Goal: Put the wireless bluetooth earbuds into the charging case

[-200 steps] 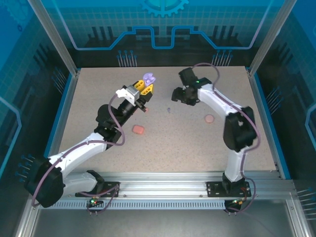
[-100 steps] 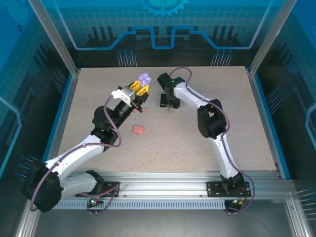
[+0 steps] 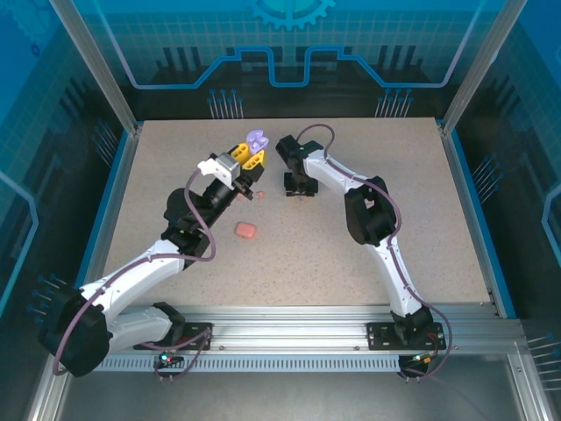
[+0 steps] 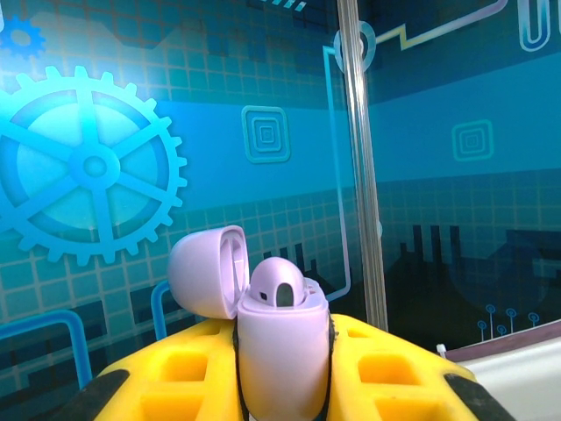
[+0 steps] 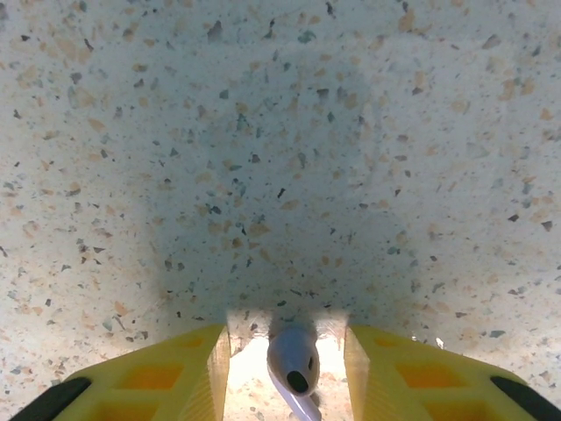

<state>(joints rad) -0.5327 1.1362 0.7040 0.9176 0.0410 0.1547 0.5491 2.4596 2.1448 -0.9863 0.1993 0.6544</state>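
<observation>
My left gripper [image 3: 246, 158] is shut on a pale purple charging case [image 3: 257, 139], held up off the table. In the left wrist view the case [image 4: 282, 351] stands between the yellow fingers with its lid [image 4: 206, 272] swung open and one purple earbud [image 4: 282, 285] seated inside. My right gripper [image 3: 296, 187] points down at the table just right of it. A second purple earbud [image 5: 294, 360] lies on the speckled surface between the right gripper's [image 5: 285, 344] yellow fingers. There is a gap on each side of it, so the jaws are open around it.
A red-orange case [image 3: 245, 230] lies on the table in front of the left gripper, and a small red-orange earbud [image 3: 259, 195] lies between the two grippers. The right arm's elbow [image 3: 368, 215] hangs over the table's right half. Blue walls and metal posts ring the table.
The right arm swung left and came down over the purple earbud, its jaws narrowing around it. The left gripper shifted slightly left with the case, then held still.
</observation>
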